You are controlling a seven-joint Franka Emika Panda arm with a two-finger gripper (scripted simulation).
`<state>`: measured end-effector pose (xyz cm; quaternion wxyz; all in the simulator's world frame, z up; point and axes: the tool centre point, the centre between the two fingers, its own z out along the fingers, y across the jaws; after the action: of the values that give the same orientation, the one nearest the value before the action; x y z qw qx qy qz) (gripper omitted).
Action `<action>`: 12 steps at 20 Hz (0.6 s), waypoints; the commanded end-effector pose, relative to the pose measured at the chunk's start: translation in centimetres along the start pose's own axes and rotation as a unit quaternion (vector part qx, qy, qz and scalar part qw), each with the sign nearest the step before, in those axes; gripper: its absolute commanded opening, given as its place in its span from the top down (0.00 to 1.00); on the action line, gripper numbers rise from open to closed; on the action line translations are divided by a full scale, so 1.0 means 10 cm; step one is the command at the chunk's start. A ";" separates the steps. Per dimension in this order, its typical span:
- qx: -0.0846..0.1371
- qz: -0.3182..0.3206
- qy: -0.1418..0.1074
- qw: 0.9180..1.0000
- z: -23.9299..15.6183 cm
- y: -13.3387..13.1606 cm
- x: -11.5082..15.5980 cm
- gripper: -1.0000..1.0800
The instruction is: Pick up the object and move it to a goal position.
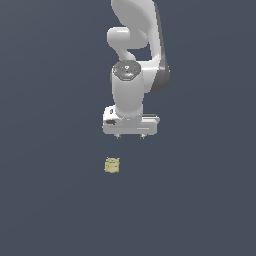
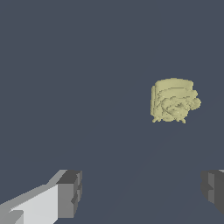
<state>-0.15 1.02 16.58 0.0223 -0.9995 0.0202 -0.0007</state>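
The gripper [image 1: 129,136], jaws wide and empty, hangs offset from the lumpy object [image 1: 112,165]; we risk closing beside it.

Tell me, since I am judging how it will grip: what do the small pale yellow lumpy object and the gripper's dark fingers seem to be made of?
The small pale yellow-olive lumpy object looks matte and bumpy, with layered ridges and no shine; being a render, its real material is open. The dark grey fingers look like flat, matte blocky pads, perhaps rubber or plastic, on a smooth white gripper body.
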 end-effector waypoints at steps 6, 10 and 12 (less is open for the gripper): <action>-0.004 0.003 0.000 1.000 0.17 0.19 0.19 0.04; -0.009 0.005 0.000 1.000 0.34 0.37 0.35 0.04; -0.012 0.006 0.000 1.000 0.44 0.48 0.43 0.04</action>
<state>3.36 -2.93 12.76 0.0127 -0.9996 0.0250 -0.0009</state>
